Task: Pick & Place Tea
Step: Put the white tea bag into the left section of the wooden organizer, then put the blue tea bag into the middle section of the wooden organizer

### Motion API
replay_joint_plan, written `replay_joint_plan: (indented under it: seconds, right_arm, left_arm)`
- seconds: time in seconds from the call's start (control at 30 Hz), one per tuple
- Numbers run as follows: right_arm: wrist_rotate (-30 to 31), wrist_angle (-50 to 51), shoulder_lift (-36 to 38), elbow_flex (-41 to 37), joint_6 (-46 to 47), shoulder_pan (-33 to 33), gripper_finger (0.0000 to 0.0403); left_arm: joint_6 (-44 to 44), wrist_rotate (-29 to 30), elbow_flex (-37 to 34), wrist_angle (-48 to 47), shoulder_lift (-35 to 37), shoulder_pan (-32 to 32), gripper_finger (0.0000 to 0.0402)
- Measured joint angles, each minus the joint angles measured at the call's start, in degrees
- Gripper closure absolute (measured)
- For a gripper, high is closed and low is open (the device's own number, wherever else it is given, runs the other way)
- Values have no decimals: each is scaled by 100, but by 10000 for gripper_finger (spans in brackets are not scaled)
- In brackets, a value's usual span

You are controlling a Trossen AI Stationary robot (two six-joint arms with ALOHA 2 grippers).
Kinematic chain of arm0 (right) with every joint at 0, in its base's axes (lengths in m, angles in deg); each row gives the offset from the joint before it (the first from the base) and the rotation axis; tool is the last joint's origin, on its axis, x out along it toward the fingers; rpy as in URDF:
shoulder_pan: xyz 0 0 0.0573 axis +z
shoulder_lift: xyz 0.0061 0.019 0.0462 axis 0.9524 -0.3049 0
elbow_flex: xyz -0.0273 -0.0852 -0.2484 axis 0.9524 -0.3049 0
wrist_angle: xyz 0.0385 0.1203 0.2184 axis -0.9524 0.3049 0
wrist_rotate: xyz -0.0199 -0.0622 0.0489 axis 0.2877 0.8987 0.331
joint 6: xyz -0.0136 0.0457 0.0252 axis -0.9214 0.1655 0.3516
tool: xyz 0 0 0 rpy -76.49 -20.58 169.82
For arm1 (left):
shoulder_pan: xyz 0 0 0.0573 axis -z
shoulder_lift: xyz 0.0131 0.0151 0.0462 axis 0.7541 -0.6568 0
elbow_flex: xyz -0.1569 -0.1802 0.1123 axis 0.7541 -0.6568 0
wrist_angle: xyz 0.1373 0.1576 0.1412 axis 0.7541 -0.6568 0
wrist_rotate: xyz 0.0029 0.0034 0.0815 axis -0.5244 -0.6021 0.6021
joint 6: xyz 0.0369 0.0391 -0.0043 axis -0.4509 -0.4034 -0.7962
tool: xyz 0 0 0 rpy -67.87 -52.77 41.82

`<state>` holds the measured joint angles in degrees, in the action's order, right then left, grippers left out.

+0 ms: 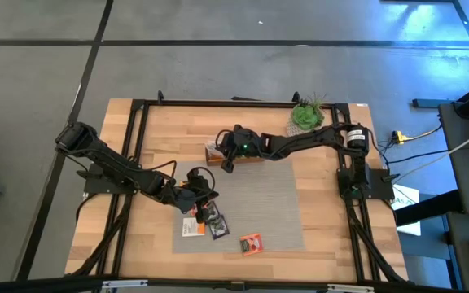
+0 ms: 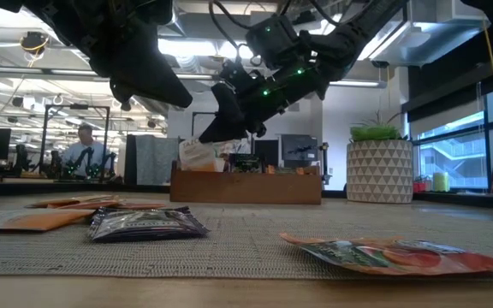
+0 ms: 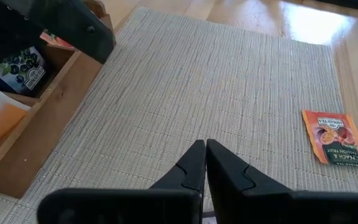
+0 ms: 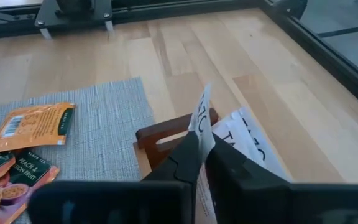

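Tea sachets lie flat on the grey mat: a white-orange one (image 1: 190, 226), a dark one (image 1: 216, 225) and an orange one (image 1: 251, 242) near the mat's near edge. More sachets stand in the brown wooden tray (image 1: 214, 151). My left gripper (image 1: 198, 189) hovers above the mat beside the sachet cluster. It is shut and empty, as the left wrist view (image 3: 204, 155) shows. My right gripper (image 1: 228, 156) reaches over the tray's left end and is shut on a white sachet (image 4: 202, 109). My right gripper pinches a white sachet between its two fingers; the sachet's thin edge (image 4: 202, 102) sticks out past the fingertips (image 4: 188, 146). The fingers slant down from the table's right side, over the tray's left end (image 4: 160, 134). I cannot tell whether the sachet touches the tray.
A second white sachet (image 4: 253, 146) leans in the tray beside the held one. A potted plant (image 1: 308, 114) stands at the table's far edge, right of the tray. Black frame rails (image 1: 137, 146) border the wooden table. The mat's middle (image 1: 267, 199) is bare.
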<state>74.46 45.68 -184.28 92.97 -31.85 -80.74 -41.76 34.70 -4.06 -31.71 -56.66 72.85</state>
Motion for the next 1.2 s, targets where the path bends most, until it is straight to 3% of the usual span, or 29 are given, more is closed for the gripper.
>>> replay_joint_plan:
  seconds: [0.5, 0.6, 0.7, 0.9, 1.2]
  right_arm:
    - [-149, 225, 375, 0, 24, -162, 214]
    - [-297, 746, 715, 2, 17, -164, 204]
    - [-844, 1601, 1070, 2, 17, -152, 201]
    - [-1923, 3128, 1304, 7, 345, 85, 201]
    - [-2147, 3016, 1149, 2, 495, 924, 201]
  left_arm:
    - [28, -96, 0, -2, 0, 0, 389]
    - [48, -102, 0, 0, 0, 0, 390]
    - [95, -134, 0, 1, 0, 0, 391]
    - [280, -977, 2, 85, -44, 58, 388]
    - [743, -1298, 118, 789, -713, 665, 393]
